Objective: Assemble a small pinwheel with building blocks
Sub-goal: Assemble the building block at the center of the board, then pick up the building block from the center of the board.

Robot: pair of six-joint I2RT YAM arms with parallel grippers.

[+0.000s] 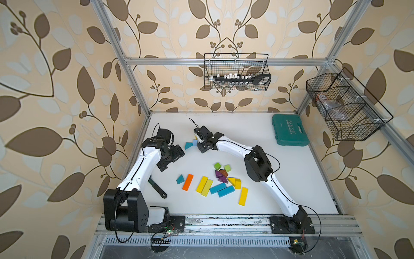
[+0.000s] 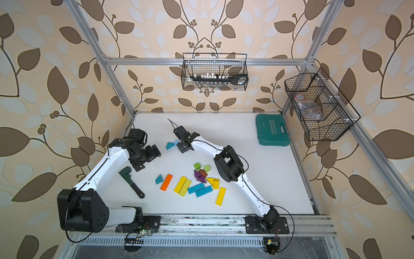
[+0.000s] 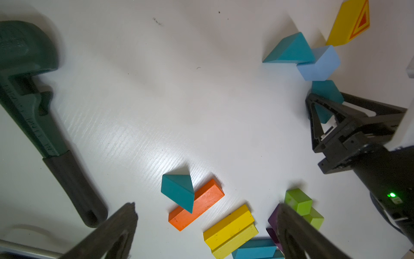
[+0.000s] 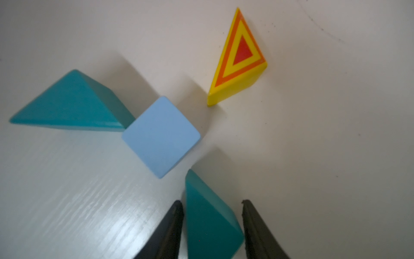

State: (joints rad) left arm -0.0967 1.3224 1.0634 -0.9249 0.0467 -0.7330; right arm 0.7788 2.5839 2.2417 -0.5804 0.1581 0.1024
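Teal wedge (image 4: 208,219) on table (image 4: 313,134), just beside light-blue cube (image 4: 161,136). Your right gripper (image 4: 211,201) straddles it, jaws parted, unclamped. Left gripper (image 3: 206,204) wide apart, empty. Wedge likely light, rigid, slick: pinch parallel flat faces.

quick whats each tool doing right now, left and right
left tool: open, holding nothing
right tool: open, jaws either side of the teal wedge, apparently not gripping it

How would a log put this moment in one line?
right gripper: open astride teal wedge | wedge: beside light-blue cube | left gripper: open, empty
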